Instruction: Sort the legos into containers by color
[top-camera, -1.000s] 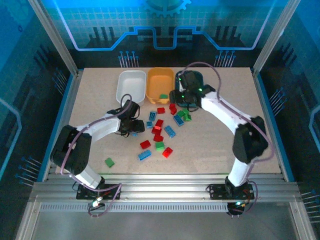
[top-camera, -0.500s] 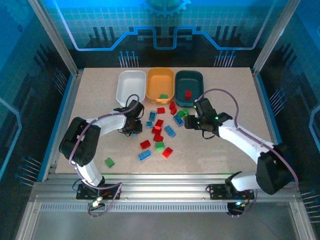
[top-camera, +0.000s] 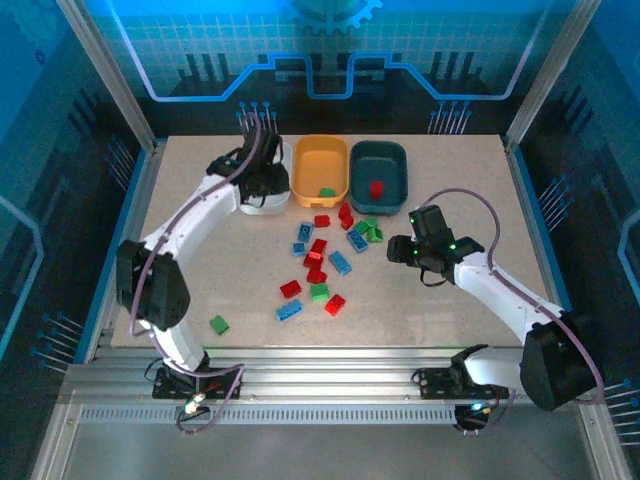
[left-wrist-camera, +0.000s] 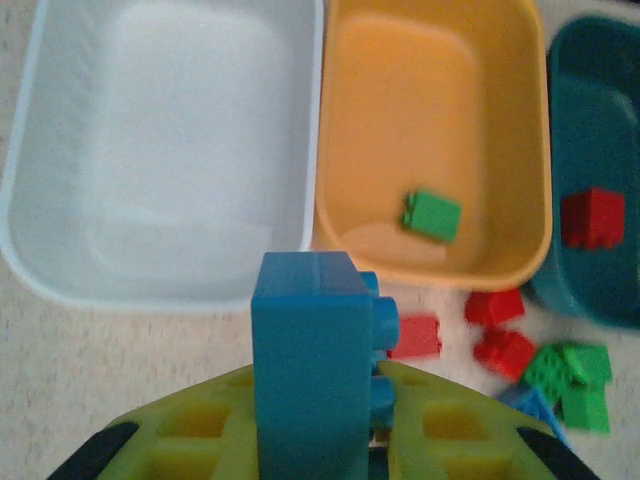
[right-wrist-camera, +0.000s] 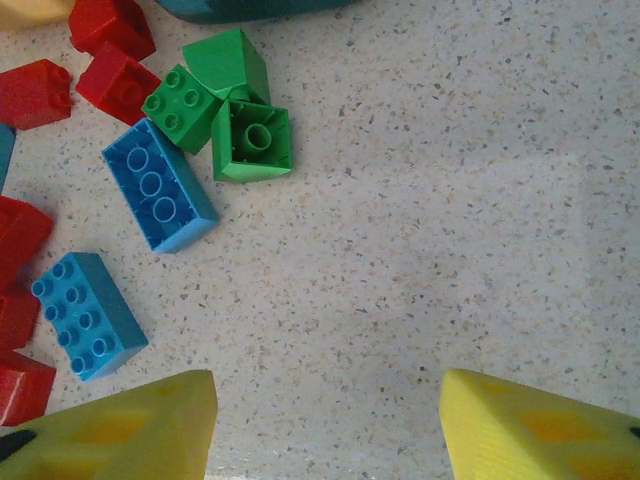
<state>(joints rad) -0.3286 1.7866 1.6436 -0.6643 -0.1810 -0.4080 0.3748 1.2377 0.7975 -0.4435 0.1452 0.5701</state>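
Now, nearest the bases: lone green brick (top-camera: 218, 324) front-left, well apart from the mixed loose bricks (top-camera: 316, 272) mid-table. Right gripper (right-wrist-camera: 330, 420) part open, empty, over bare table (right-wrist-camera: 450, 250) near a green cluster (right-wrist-camera: 250, 140). Farther back: left gripper (left-wrist-camera: 312, 425) clamped on a blue brick (left-wrist-camera: 305, 340), poised over the near rim of the white tray (left-wrist-camera: 180, 150); orange tray (left-wrist-camera: 400, 100) holding a green piece (left-wrist-camera: 432, 215), teal tray (left-wrist-camera: 590, 110) a red piece (left-wrist-camera: 592, 218). Risk: releasing here, clipping the rim, bouncing back onto the table.
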